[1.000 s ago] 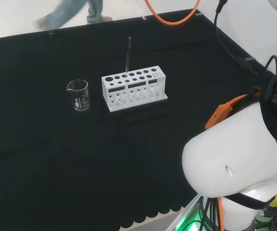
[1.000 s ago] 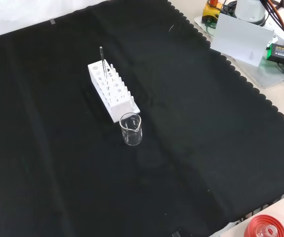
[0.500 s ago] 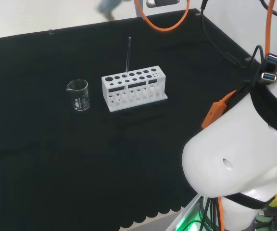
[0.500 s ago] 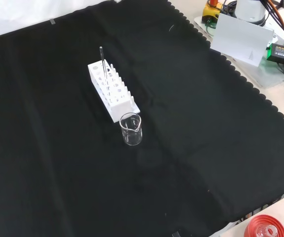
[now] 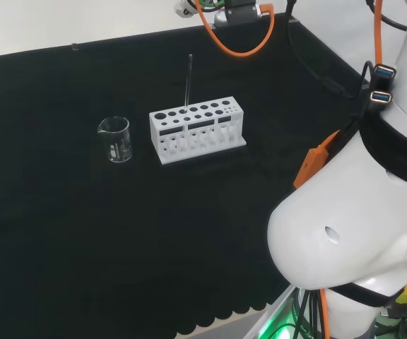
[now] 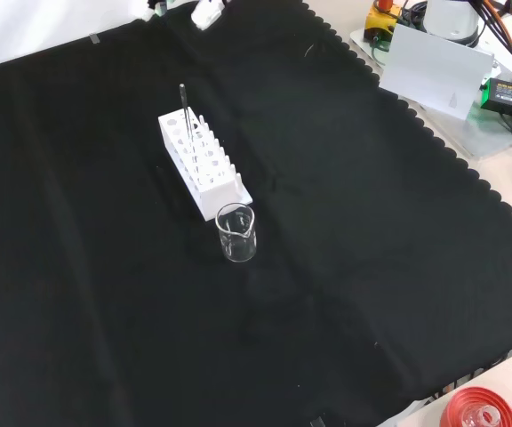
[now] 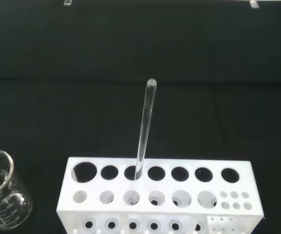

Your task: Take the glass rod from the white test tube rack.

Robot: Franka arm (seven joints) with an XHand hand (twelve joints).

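Since a second ago the arm's upper links have swung in the head view and a bit of the hand [image 6: 210, 12] has come into the front view at about 12 o'clock, at the cloth's far edge; nothing on the cloth has shifted.

Rod [image 5: 187, 81]: stands nearly upright in a hole of the rack's back row, third from the beaker end, as the wrist view gives it [image 7: 144, 131]. Leans a little. Upper part free above the rack top.

Rack [image 5: 197, 130]: on the cloth, untouched. Other holes look empty.

Beaker [image 5: 115, 139]: just beside the rack's short end, at 9 o'clock of it in the head view, at 5 o'clock of it in the front view. Apart, not touching.

Hand: too little of it in frame; whether the fingers are spread or curled, cannot tell. Well apart from the rod.

Step in hand, by judgement: approach. Wrist camera is lined up on the rod, no contact yet.

Next move calls for: bring the hand down to the free upper part of the rod, pinch it there, then lift along the rod's own line so it clears the hole without tipping the rack. Keep clear of the beaker.
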